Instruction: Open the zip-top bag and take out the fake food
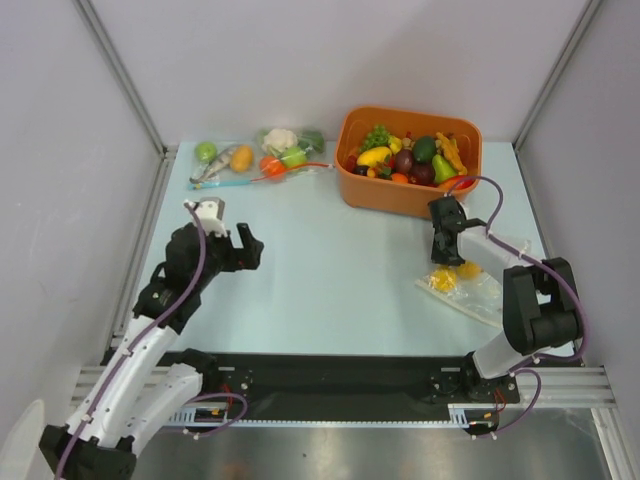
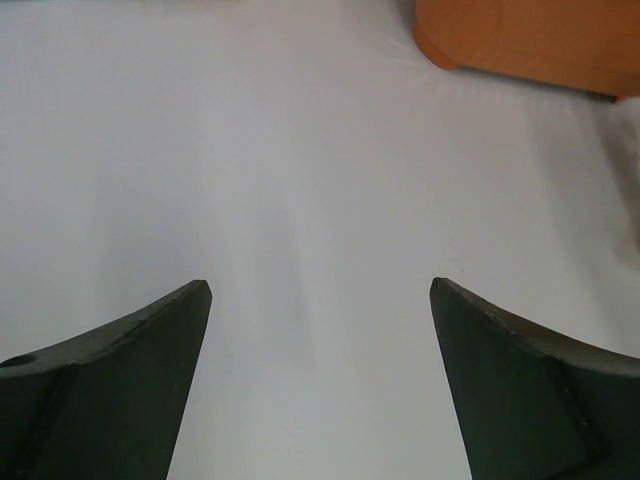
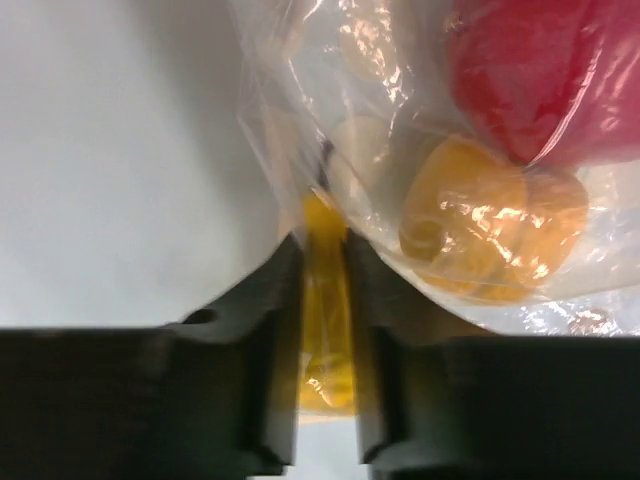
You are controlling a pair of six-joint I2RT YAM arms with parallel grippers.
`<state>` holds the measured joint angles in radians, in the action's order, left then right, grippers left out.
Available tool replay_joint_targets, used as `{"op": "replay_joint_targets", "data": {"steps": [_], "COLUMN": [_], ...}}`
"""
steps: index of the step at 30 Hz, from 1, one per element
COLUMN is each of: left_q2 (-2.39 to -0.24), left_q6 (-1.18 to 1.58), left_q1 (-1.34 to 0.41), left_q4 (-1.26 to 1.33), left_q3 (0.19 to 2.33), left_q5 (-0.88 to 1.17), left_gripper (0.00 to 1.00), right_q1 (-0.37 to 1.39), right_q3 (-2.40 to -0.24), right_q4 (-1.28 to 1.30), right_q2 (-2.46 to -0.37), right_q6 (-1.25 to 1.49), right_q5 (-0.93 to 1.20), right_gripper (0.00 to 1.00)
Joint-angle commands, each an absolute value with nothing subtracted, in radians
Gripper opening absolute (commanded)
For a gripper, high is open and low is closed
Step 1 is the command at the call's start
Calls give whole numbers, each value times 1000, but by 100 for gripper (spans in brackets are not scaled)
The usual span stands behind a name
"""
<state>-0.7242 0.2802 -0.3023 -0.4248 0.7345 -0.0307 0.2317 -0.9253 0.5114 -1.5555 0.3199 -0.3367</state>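
Observation:
The zip-top bag (image 1: 470,293) lies on the table at the right, clear and crinkly, with fake food inside. In the right wrist view I see through the bag (image 3: 290,70) a red fruit (image 3: 545,70) and a yellow-orange fruit (image 3: 490,225). My right gripper (image 3: 323,250) points down at the bag's far end (image 1: 447,258); its jaws pinch the plastic film with a yellow fruit (image 3: 325,330) inside it. My left gripper (image 1: 245,245) hovers over bare table at the left, open and empty (image 2: 320,285).
An orange bin (image 1: 400,195) full of toy fruit and vegetables stands at the back right; its corner (image 2: 530,40) shows in the left wrist view. Two other clear bags (image 1: 225,165) (image 1: 290,150) of toy food lie at the back left.

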Motion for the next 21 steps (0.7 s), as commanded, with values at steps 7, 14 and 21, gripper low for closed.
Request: {"op": "replay_joint_targets", "data": {"steps": [7, 14, 21], "left_q2": [-923, -1216, -1382], "left_q6": [348, 380, 433], "left_q1": [-699, -902, -937], "left_q4": [-174, 0, 166], "left_q3": [750, 903, 983], "left_q5": [-107, -48, 75], "left_gripper": [98, 100, 100], "right_q1": [256, 328, 405], "right_q3": [-1022, -1112, -1173], "right_q4": [532, 590, 589], "right_q2": [-1545, -1529, -1545], "right_q6": [360, 426, 482], "right_q5": [-285, -201, -117], "right_gripper": [0, 0, 0]}}
